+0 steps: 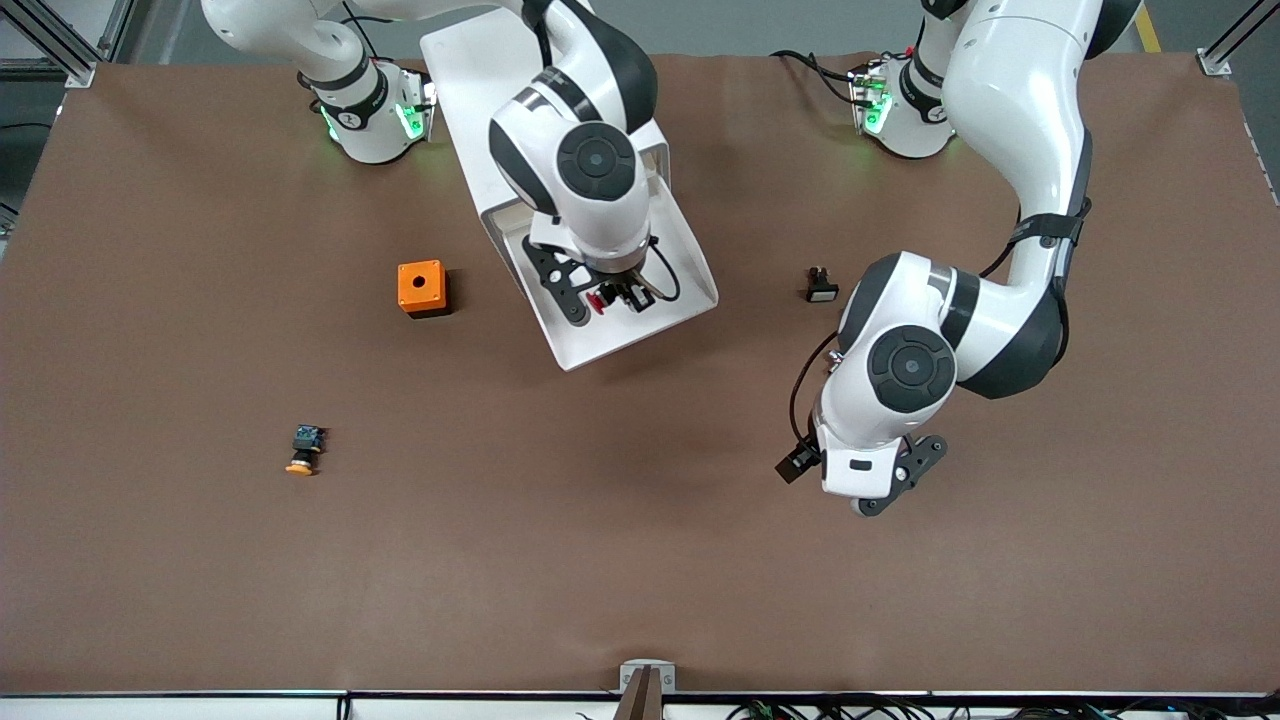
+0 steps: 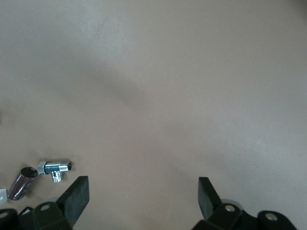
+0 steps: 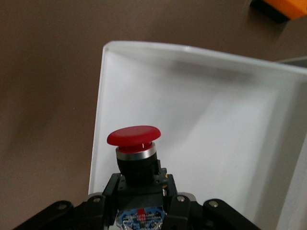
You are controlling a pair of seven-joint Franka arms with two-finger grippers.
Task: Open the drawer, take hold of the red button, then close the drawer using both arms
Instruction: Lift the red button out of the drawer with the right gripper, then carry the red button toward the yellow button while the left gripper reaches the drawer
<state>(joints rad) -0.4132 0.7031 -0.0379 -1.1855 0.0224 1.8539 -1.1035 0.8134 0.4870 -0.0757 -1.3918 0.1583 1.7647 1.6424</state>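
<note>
Right wrist view is showing the right gripper clamping its black fingers on the black-and-blue body of the button, glossy red mushroom cap poking out with a shiny metal ring under it. It's hanging over the inside of the drawer, which is sitting pulled well out of the white cabinet — smooth white plastic tray, shallow, rounded rim.

What's worrying me: the grip is sitting low on a small smooth body, so I'm guessing any bump against the tray wall on the way out could be twisting it loose and dropping it back in. Closing the drawer too early could also be catching the right arm.

Left gripper is waiting over bare table toward the left arm's end, fingers spread wide and holding nothing. Matte brown tabletop all around. Also lying about: an orange cube with a hole beside the drawer, and an orange-capped button nearer the front camera
</note>
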